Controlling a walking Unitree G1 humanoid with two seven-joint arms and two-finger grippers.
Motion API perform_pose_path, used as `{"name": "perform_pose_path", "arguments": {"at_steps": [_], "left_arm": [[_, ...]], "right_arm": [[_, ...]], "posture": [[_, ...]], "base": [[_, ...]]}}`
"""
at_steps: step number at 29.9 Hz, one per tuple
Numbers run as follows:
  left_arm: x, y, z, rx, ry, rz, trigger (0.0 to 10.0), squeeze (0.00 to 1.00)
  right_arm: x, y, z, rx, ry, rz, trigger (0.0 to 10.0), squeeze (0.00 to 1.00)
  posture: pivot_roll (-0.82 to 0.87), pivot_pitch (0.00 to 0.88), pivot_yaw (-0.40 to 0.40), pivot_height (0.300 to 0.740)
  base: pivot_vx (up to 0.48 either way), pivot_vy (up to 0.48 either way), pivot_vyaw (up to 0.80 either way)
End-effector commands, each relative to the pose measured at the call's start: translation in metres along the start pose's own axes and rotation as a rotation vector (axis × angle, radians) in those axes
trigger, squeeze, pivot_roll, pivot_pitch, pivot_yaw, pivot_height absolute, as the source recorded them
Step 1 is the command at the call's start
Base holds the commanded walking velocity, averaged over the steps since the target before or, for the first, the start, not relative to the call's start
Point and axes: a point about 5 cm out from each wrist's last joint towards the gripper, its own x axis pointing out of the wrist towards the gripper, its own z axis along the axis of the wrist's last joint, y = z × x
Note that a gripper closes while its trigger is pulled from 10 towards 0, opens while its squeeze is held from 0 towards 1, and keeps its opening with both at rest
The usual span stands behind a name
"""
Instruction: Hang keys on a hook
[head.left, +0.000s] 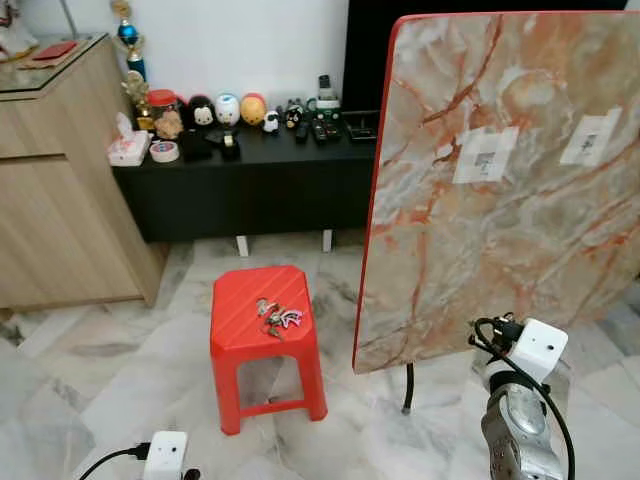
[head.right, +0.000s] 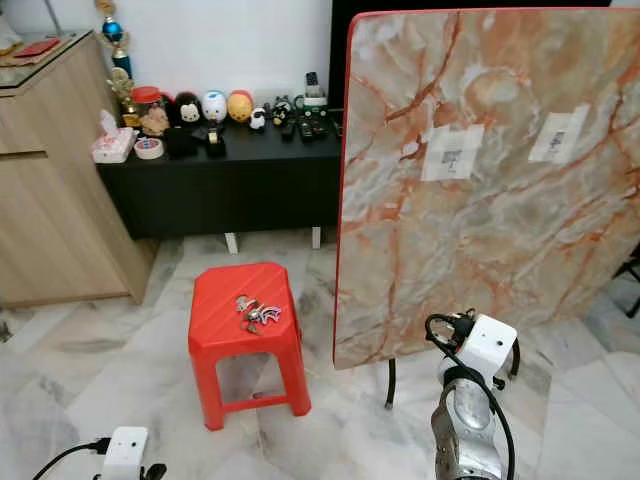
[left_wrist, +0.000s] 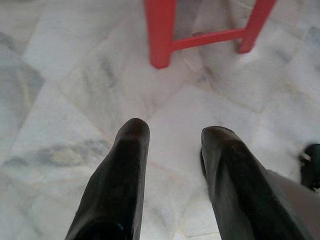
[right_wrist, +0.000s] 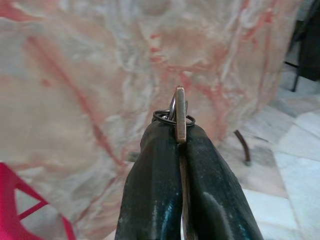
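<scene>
- A key (right_wrist: 180, 114) with its ring stood edge-on between the fingertips of the right gripper (right_wrist: 180, 137); the jaws were clamped together on it, with the thin wire ring looped just above the tips.
- The key looked like flat, dull metal, brownish in this light, with a rounded top.
- A second bunch of keys (head.left: 277, 316) with a coloured tag lay on the red stool (head.left: 265, 340), near the middle of its ribbed plastic seat.
- The right arm (head.left: 522, 410) was raised low at the robot's right, in front of the marble-patterned tabletop (head.left: 505, 180) that stood tipped on edge.
- That slab was glossy, veined in orange and grey, red-rimmed with rounded corners, and carried two pale stickers; a thin dark leg showed under it.
- No hook could be made out in any view, so the target was not located.
- Progress, as judged: pick-up done, key secured; finding the hook, carrying the key to it and slipping the ring over it all remained.
- The left gripper (left_wrist: 172, 135) hung low over the floor (left_wrist: 75, 90) near the stool legs, its matte black fingers (left_wrist: 131, 150) parted and holding nothing.
- The floor was polished pale marble tile with grey veins.
- Behind stood a black low desk (head.left: 250, 190) with small figurines, and a wood-grain cabinet (head.left: 50, 190) beside it.
</scene>
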Motion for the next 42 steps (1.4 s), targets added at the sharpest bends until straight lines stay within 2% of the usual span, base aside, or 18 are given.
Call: {"name": "perform_pose_path", "arguments": {"at_steps": [1, 9, 20, 33, 42], "left_arm": [[0.000, -0.004, -0.003, 0.004, 0.009, -0.009, 10.0, 0.00], [0.000, -0.004, -0.003, -0.014, 0.005, -0.015, 10.0, 0.00], [0.000, -0.003, -0.004, -0.012, 0.016, -0.015, 10.0, 0.00], [-0.004, 0.000, -0.015, -0.036, 0.060, -0.008, 10.0, 0.00], [-0.005, 0.003, -0.018, -0.031, 0.072, -0.002, 10.0, 0.00]], "right_arm": [[0.005, -0.001, 0.015, -0.002, -0.047, -0.003, 10.0, 0.00], [0.006, 0.006, 0.018, -0.001, -0.054, 0.014, 10.0, 0.00], [0.006, 0.014, 0.023, -0.003, -0.074, 0.046, 10.0, 0.00], [0.007, 0.028, 0.030, -0.036, -0.097, 0.113, 10.0, 0.00], [0.005, 0.030, 0.034, -0.037, -0.124, 0.085, 10.0, 0.00]], "posture": [[0.03, 0.000, -0.042, 0.740], [0.04, 0.000, -0.048, 0.740], [0.04, 0.000, -0.050, 0.740], [0.04, 0.000, -0.051, 0.740], [0.05, 0.000, -0.053, 0.740]], "base": [[0.000, 0.000, 0.00], [0.000, 0.000, 0.00], [0.292, 0.000, 0.00], [0.216, 0.000, 0.00], [0.000, 0.000, 0.00]]}}
